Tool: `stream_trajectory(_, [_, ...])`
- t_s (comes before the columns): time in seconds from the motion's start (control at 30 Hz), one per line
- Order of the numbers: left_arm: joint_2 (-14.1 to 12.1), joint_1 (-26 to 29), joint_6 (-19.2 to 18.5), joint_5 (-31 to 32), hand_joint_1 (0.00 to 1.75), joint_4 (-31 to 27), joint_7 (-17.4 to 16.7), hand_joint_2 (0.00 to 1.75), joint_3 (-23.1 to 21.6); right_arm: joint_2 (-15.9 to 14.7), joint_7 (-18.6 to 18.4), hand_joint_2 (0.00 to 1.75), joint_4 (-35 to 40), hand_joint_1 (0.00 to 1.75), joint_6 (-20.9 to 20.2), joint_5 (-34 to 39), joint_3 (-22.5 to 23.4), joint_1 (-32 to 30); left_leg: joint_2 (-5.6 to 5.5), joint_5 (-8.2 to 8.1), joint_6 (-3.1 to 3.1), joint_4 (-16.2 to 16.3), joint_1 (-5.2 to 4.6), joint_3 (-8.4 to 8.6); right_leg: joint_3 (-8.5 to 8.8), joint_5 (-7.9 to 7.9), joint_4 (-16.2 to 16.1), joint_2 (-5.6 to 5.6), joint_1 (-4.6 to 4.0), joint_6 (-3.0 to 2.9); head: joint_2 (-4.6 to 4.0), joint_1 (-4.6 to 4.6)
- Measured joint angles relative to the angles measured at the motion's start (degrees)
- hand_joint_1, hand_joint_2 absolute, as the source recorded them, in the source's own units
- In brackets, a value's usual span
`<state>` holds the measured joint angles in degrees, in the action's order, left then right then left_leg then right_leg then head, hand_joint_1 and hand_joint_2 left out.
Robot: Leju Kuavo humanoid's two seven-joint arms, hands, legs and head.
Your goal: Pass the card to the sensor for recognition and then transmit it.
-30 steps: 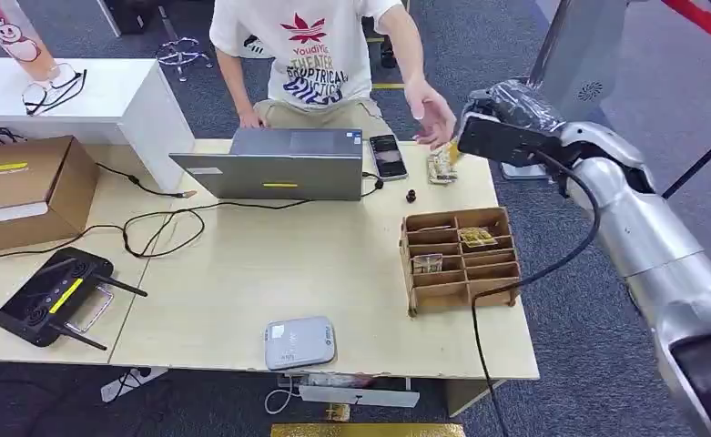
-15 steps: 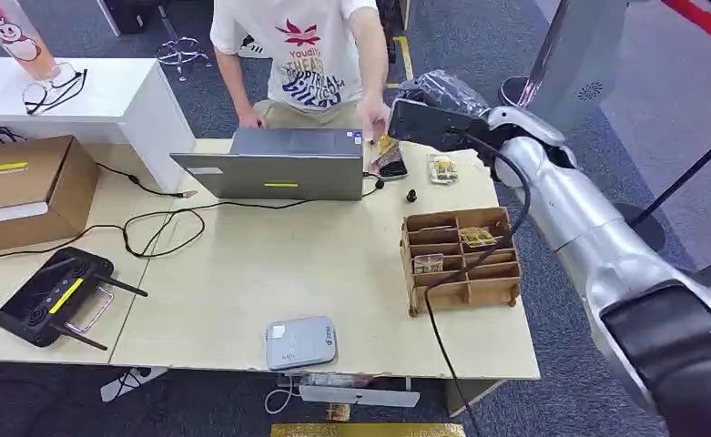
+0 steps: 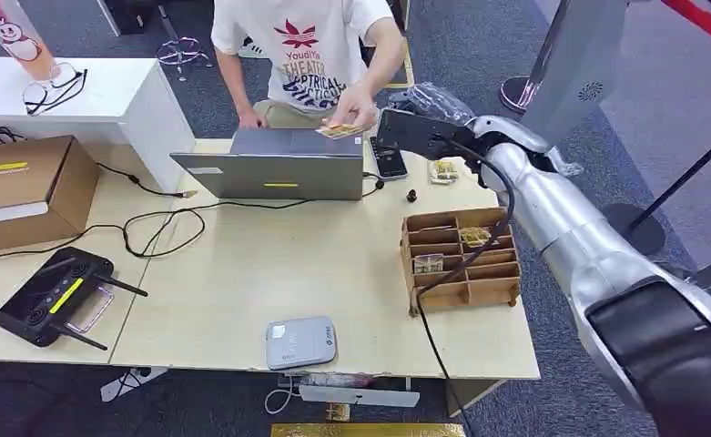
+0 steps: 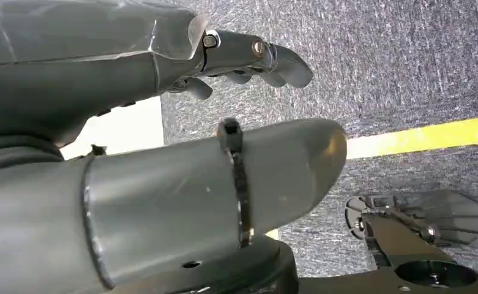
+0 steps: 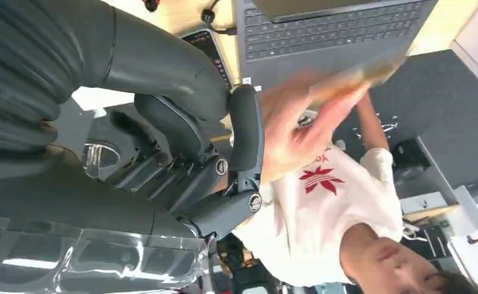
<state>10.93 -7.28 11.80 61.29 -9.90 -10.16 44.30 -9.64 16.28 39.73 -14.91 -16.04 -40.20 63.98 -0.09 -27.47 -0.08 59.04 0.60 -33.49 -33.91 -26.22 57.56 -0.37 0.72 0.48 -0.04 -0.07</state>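
Card (image 3: 341, 130) now pinched in person's hand (image 3: 356, 105), above laptop (image 3: 283, 164), at 12 o'clock of table (image 3: 242, 273). Your right hand (image 3: 406, 132) alongside, fingers apart, empty: handover looks complete. Left hand (image 4: 163, 153) hangs over floor, holds nothing, fingers loosely apart.

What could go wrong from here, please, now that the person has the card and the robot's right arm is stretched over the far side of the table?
1. The right hand sits very close to the person's hand holding the yellowish card; either moving could cause a bump.
2. Pulling back low, the silver arm or its black cable might clip the black phone or snag the brown wooden compartment box.
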Motion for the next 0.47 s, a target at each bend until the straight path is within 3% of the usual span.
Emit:
stream_trajectory(0.03, [0.0, 0.0, 0.0, 0.0, 0.00, 0.0, 0.0, 0.00, 0.0, 0.0, 0.0, 1.75, -0.2, 0.02, 0.0, 0.0, -0.1, 0.0, 0.00, 0.00, 0.00, 0.0, 0.00, 0.00, 0.00, 0.00, 0.0, 0.01, 0.00, 0.00, 0.00, 0.00])
stream_trajectory(0.47, [0.0, 0.1, 0.0, 0.0, 0.00, 0.0, 0.0, 0.00, 0.0, 0.6, 0.2, 1.75, -2.3, 0.00, 0.5, 0.0, -0.9, 0.0, 0.00, 0.00, 0.00, 0.0, 0.01, 0.00, 0.00, 0.00, 0.0, 0.00, -0.01, 0.00, 0.00, 0.00])
